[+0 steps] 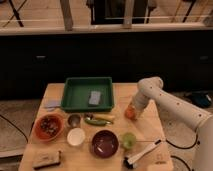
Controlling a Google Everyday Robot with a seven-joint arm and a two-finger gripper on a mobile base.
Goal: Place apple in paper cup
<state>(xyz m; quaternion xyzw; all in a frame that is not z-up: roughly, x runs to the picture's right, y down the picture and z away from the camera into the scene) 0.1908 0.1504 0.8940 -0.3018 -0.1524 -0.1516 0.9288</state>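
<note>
The apple (pixel 130 113), small, round and orange-red, is at the right side of the wooden table (pixel 150 125), right of the green-yellow vegetable. My gripper (pixel 133 109) reaches down from the white arm (pixel 165 102) and is right at the apple, covering its upper right side. The white paper cup (pixel 76 136) stands upright near the front left, between the orange bowl and the dark purple bowl, well left of the gripper.
A green tray (pixel 75 95) with a grey sponge (pixel 94 97) sits at the back. Near the front are an orange bowl (pixel 48 126), a small metal cup (pixel 74 120), a green-yellow vegetable (pixel 98 120), a purple bowl (pixel 105 143), a green cup (pixel 128 140) and a brush (pixel 142 153).
</note>
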